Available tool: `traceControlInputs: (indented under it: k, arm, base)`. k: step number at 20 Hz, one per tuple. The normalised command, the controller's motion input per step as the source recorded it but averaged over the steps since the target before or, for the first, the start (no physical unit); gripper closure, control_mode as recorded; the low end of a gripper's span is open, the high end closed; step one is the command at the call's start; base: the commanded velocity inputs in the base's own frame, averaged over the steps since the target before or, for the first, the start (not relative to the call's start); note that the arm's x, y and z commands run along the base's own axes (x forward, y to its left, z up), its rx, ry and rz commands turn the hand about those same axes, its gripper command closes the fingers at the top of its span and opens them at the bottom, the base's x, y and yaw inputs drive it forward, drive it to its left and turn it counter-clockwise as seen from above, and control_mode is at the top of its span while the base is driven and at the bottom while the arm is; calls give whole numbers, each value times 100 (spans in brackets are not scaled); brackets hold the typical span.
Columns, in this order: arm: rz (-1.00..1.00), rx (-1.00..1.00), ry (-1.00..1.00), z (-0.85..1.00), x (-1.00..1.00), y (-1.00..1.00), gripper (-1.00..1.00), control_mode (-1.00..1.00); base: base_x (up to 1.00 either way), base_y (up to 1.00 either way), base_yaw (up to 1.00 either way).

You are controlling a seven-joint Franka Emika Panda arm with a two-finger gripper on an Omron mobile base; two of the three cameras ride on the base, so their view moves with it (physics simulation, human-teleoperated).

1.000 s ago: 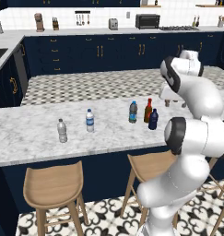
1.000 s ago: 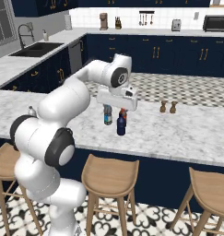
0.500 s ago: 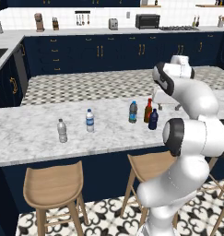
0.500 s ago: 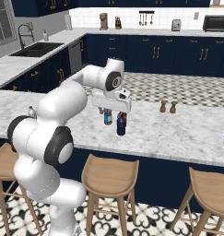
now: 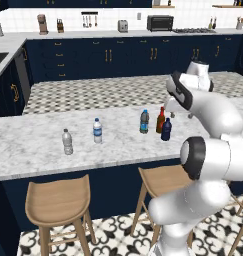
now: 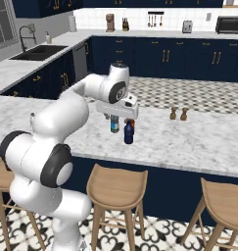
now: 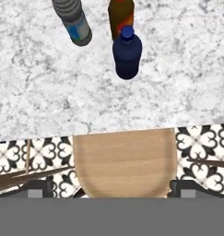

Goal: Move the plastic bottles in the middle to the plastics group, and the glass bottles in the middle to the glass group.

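— Did the arm just drop?

— It did. A second ago the hand sat higher; now it has come down over the navy bottle (image 7: 127,53) and drawn a little toward the stool (image 7: 125,161) side of it. None of the bottles has shifted.

— Is it holding anything?

— No. The gripper (image 7: 109,188) is spread as wide as it goes, with nothing between the fingers. From the hand's own view it hangs just short of the navy bottle, out over the counter (image 5: 33,145) edge.

— And the rest?

— The amber bottle (image 5: 160,120) stands right behind the navy bottle, almost touching it. The blue-capped bottle (image 5: 144,122) is just beside that pair. The two water bottles (image 5: 97,131) are well apart from the navy bottle on one side, and the small brown bottles (image 6: 173,113) are well apart on the other.

— So nothing is sorted yet.

— Not a single one — all three middle bottles are where they were. I'd say the drop means it is lining up on the navy bottle first. It's a tight spot, though: closing carelessly could knock the amber one.
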Motion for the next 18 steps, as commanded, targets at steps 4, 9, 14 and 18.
traceControlInputs:
  k: [4,9,14,18]
  arm:
    - [0,0,-12,-3,20,0,-100,-100]
    - [-5,0,-4,-3,41,0,-100,-100]
    - [-11,0,-5,0,29,-1,-100,-100]
    - [-17,0,-1,-5,19,-9,-100,-100]
  base:
    - [0,0,0]
    - [0,0,0]
    - [0,0,0]
    - [0,0,0]
